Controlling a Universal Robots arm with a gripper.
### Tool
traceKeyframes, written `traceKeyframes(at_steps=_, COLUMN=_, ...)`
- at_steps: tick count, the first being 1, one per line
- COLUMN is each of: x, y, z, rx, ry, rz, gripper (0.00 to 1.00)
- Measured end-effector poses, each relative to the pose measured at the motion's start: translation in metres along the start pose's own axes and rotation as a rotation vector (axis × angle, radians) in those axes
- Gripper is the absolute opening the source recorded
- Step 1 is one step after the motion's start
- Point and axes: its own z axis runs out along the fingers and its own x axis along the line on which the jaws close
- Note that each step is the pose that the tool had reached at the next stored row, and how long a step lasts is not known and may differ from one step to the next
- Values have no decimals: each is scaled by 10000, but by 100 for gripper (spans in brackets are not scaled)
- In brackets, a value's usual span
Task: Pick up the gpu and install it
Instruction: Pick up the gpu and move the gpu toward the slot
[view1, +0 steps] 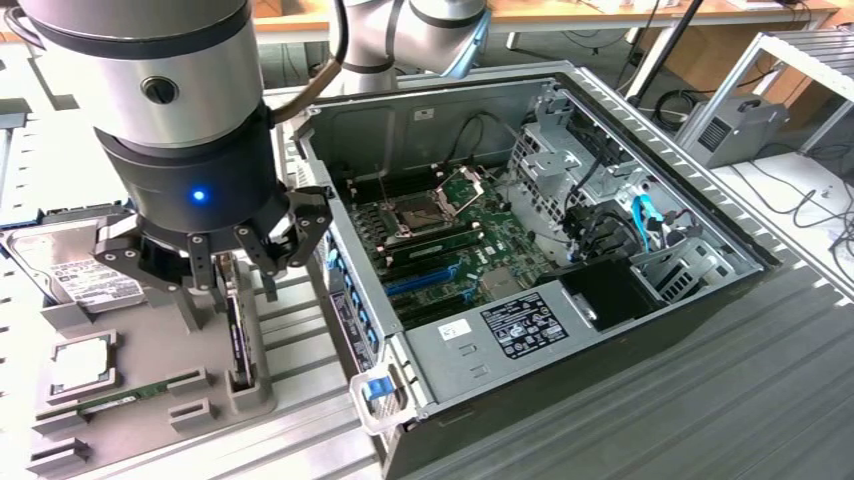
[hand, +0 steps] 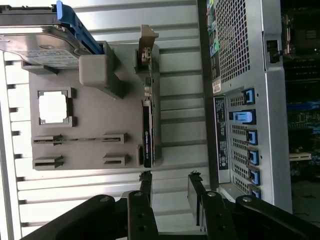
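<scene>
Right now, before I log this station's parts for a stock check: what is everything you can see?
holder: one, grey, exterior view's left.
gpu: one, dark, silver bracket, on edge in the holder.
hard drive: one, silver, white label, at the holder's end.
processor chip: one, silver, in a holder recess.
memory stick: one, green, in a holder slot.
computer case: one, grey, open, exterior view's right.
motherboard: one, green, inside the case.
arm: one, silver and black, over the holder.
claw: one, black, open, above the gpu.
</scene>
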Motion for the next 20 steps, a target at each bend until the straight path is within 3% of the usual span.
traceKeyframes(at_steps=20, x=2, y=-3, z=64, rx=0, ry=0, rz=0, gripper=42)
